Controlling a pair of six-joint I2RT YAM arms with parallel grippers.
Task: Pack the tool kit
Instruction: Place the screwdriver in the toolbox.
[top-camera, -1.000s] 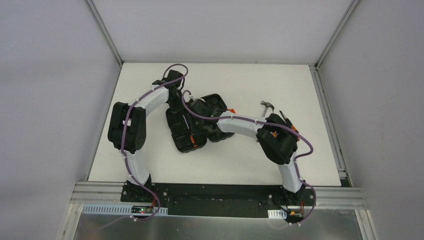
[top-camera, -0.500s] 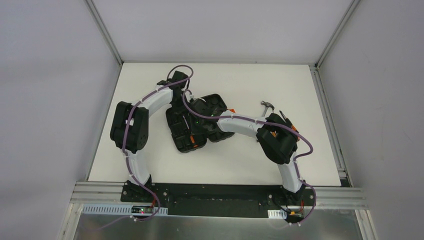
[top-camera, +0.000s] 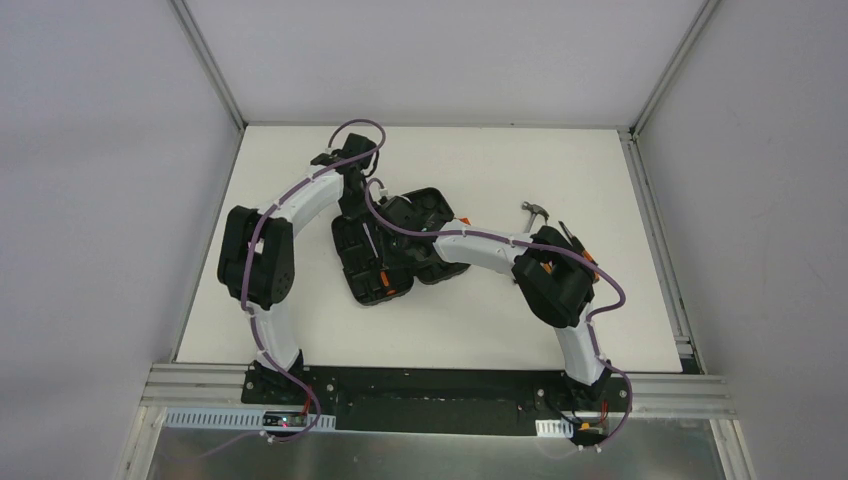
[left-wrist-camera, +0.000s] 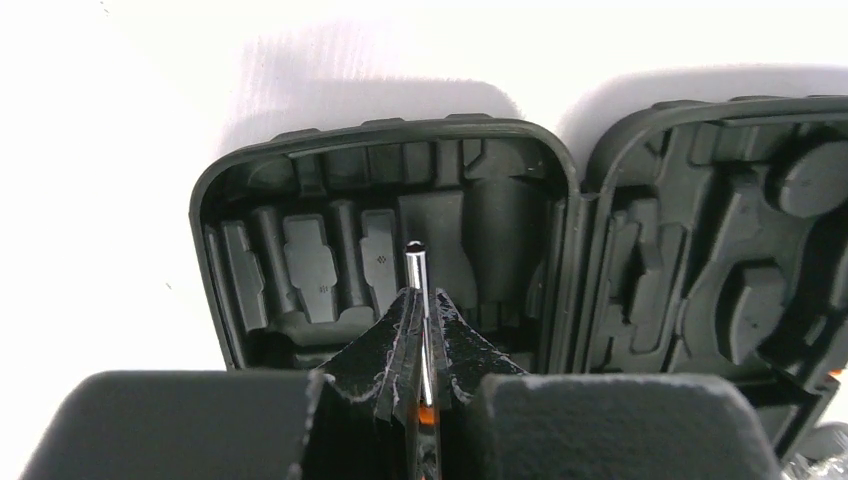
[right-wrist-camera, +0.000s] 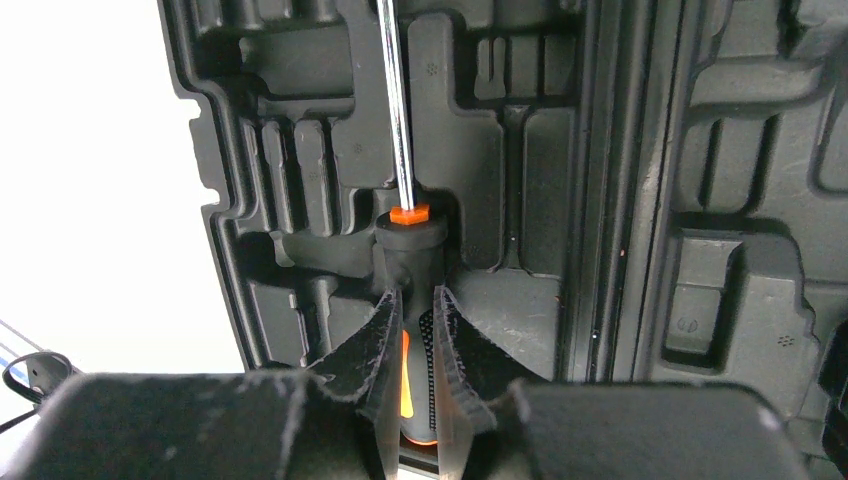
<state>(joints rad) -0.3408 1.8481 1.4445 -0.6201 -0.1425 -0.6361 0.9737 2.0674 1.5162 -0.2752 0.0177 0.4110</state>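
The black tool kit case (top-camera: 432, 203) lies open mid-table, its moulded slots facing up. In the left wrist view my left gripper (left-wrist-camera: 420, 296) is nearly shut above the thin metal shaft of a screwdriver (left-wrist-camera: 415, 262). An orange collar shows between the fingers, and the tip points over the case's left half (left-wrist-camera: 300, 250). My right gripper (right-wrist-camera: 411, 293) is shut on the black-and-orange handle of the same screwdriver (right-wrist-camera: 405, 225). Its shaft (right-wrist-camera: 395, 100) runs along a slot of the case (right-wrist-camera: 500, 200). From above, both grippers, left (top-camera: 352, 205) and right (top-camera: 396, 216), sit over the case.
A hammer (top-camera: 537, 212) lies on the white table right of the case. Orange-handled pliers (top-camera: 578, 243) are partly hidden under the right arm's elbow. Metal rails border the table (top-camera: 300, 320) at left, right and back.
The left arm's wrist has shifted slightly toward the far edge and its cable loop has risen. The right arm and the case have held still.
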